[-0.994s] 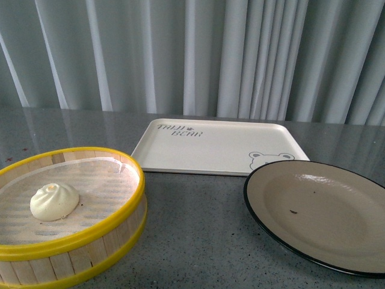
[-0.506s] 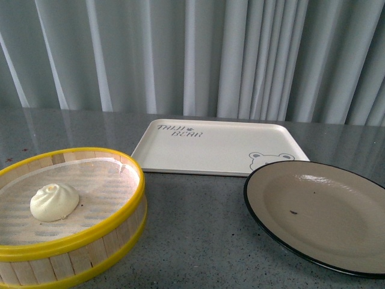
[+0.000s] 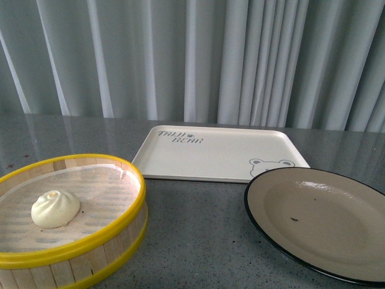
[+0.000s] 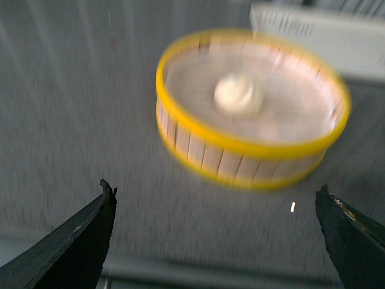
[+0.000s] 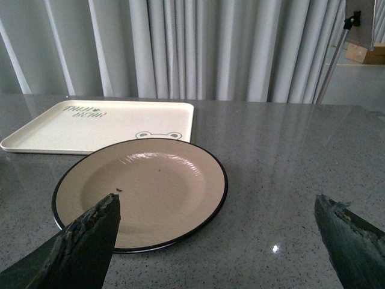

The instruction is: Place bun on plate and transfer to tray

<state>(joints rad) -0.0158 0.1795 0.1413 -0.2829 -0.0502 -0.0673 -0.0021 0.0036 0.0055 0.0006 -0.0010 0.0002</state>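
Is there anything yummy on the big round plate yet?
No, the plate is empty, just a couple of tiny dark specks. The bun sits inside the steamer.

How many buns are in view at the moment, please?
1. The bun lies in the yellow-rimmed steamer at front left; the plate and tray hold none.

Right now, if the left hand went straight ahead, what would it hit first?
Probably the near wall of the bamboo steamer holding the bun. The left hand is open and aimed at it; blur leaves depth unsure.
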